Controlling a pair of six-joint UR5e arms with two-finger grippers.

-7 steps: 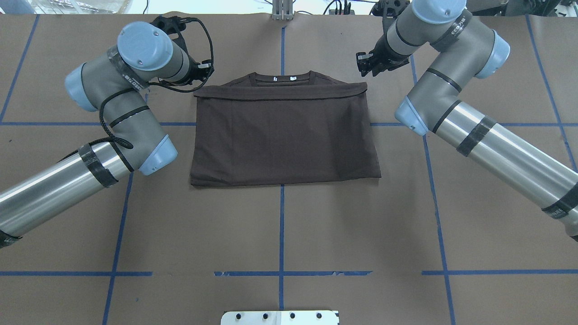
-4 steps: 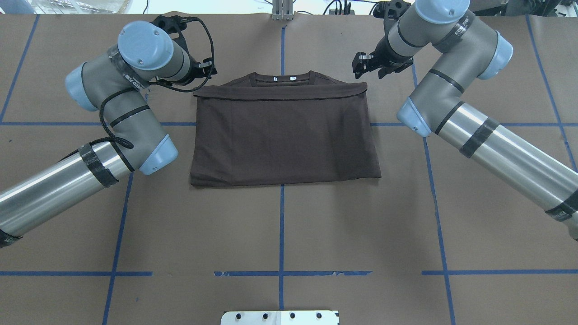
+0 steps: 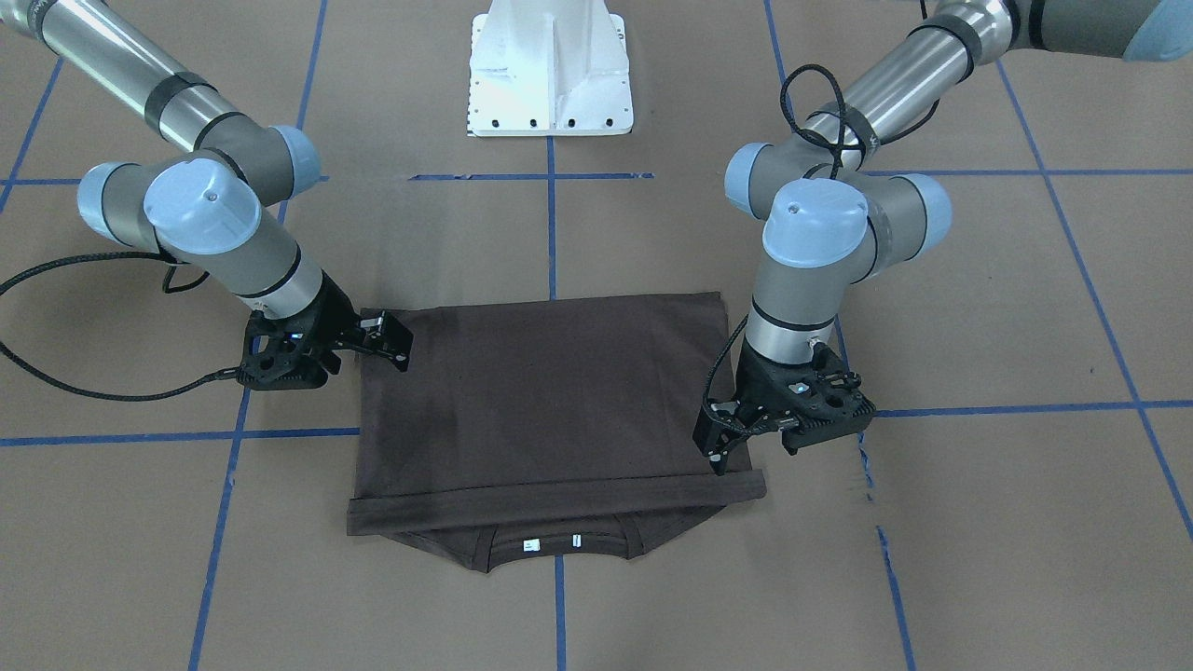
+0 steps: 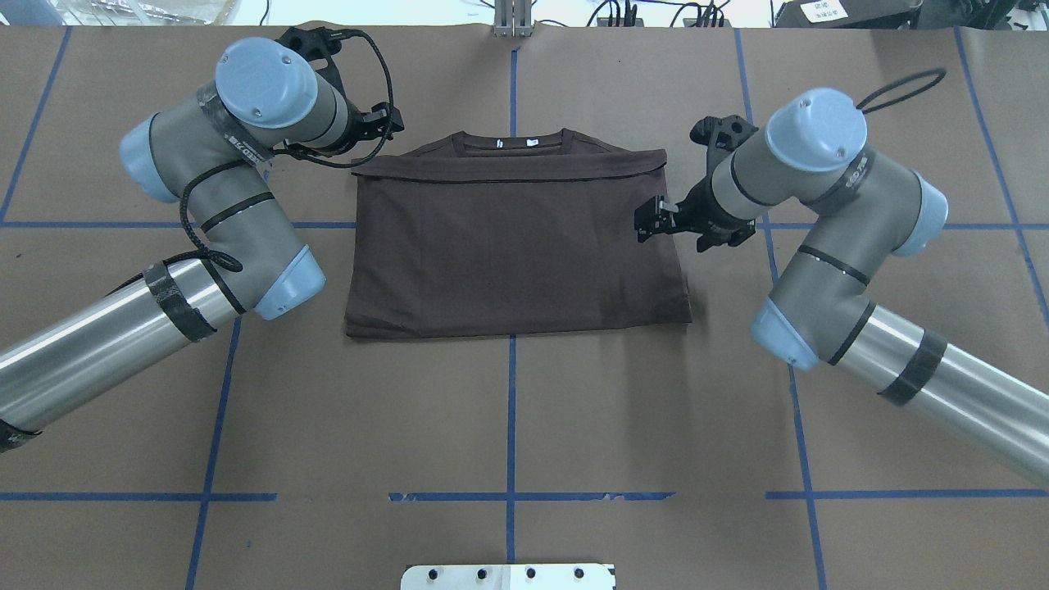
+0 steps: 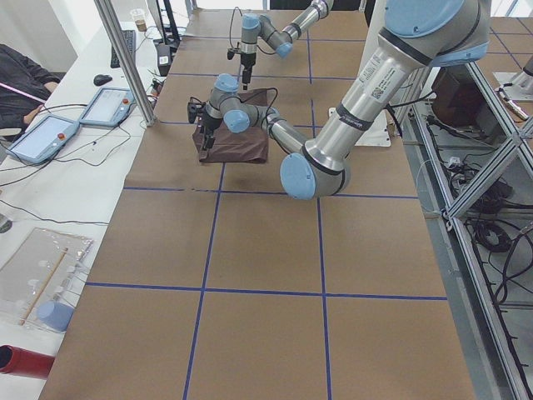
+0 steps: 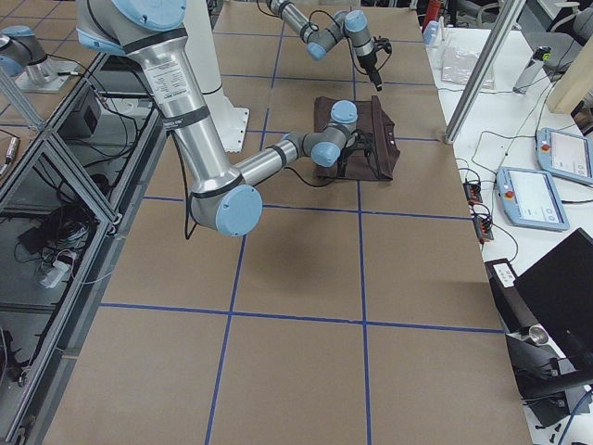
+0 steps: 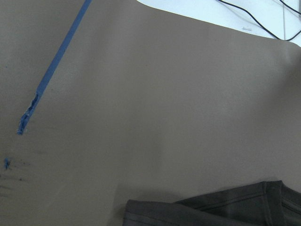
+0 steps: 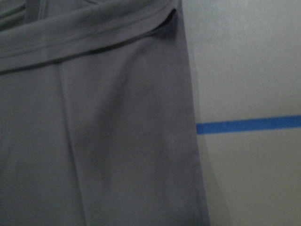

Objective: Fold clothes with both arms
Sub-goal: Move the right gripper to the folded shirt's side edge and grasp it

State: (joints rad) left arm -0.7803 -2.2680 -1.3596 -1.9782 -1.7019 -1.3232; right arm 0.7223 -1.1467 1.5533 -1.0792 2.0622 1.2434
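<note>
The dark brown T-shirt (image 4: 516, 246) lies folded into a flat rectangle at the table's middle, with its collar and white neck labels at the far edge. It also shows in the front view (image 3: 541, 401). My left gripper (image 4: 389, 123) hovers by the shirt's far left corner, open and empty; in the front view (image 3: 713, 452) it is just above the folded hem. My right gripper (image 4: 647, 221) is open and empty over the shirt's right edge, near its middle, and shows in the front view (image 3: 391, 340). The right wrist view shows that shirt edge (image 8: 94, 132). The left wrist view shows only a shirt corner (image 7: 225, 212).
Brown paper with blue tape lines (image 4: 510, 410) covers the table. The white pedestal base (image 3: 550, 70) stands at the robot's side. A metal post (image 4: 512, 16) rises at the far edge. Operators' tablets (image 5: 42, 137) lie beyond the far edge.
My right gripper has swung from beyond the shirt's far right corner toward the robot, to the middle of the right edge. The left arm has barely moved. The shirt is unchanged.
</note>
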